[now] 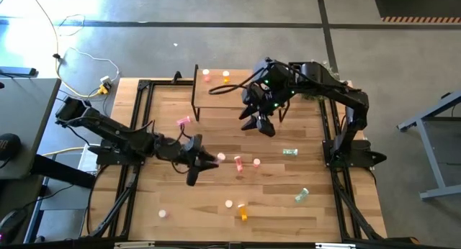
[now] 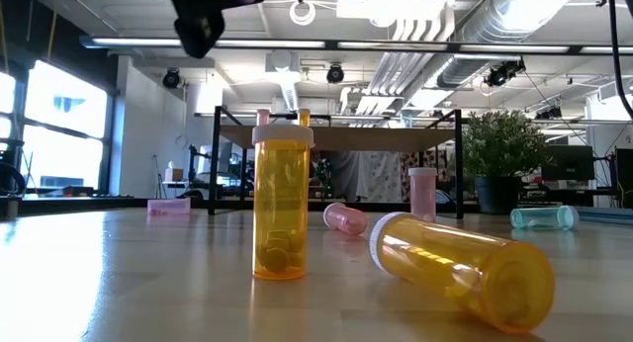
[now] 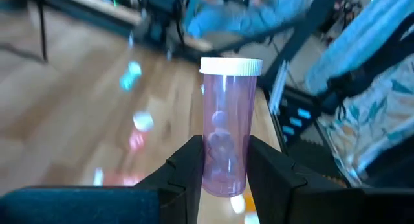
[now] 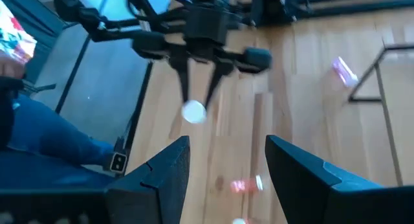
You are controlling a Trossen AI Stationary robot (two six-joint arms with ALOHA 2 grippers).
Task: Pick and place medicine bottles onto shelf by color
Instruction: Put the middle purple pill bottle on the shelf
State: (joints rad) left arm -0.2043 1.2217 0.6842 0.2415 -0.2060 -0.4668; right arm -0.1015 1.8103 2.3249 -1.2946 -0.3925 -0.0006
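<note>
My left gripper (image 1: 209,161) is shut on a pink medicine bottle (image 3: 226,130) with a white cap, above the middle of the table. My right gripper (image 1: 263,125) is open and empty, above the table just in front of the shelf (image 1: 223,91); its fingers (image 4: 162,179) show spread apart in its wrist view. A pink bottle (image 1: 207,76) and an orange one (image 1: 225,77) stand on the shelf top. Other bottles lie or stand on the table: pink (image 1: 184,121) ones (image 1: 238,161), teal (image 1: 290,152) ones and orange (image 1: 243,213) ones. My left gripper pinches the pink bottle's lower half (image 3: 223,166), near its base, between its two fingers (image 3: 191,169). The capped end (image 3: 231,66) sticks out forward past the fingertips. The fingers come about level from the table's left. The bottle is lifted clear of the table.
In the low view an orange bottle (image 2: 282,204) stands upright and another (image 2: 460,268) lies on its side near the table's near edge. The shelf's black legs (image 1: 194,98) stand on the far half of the table. A person in blue sits at the table's near side.
</note>
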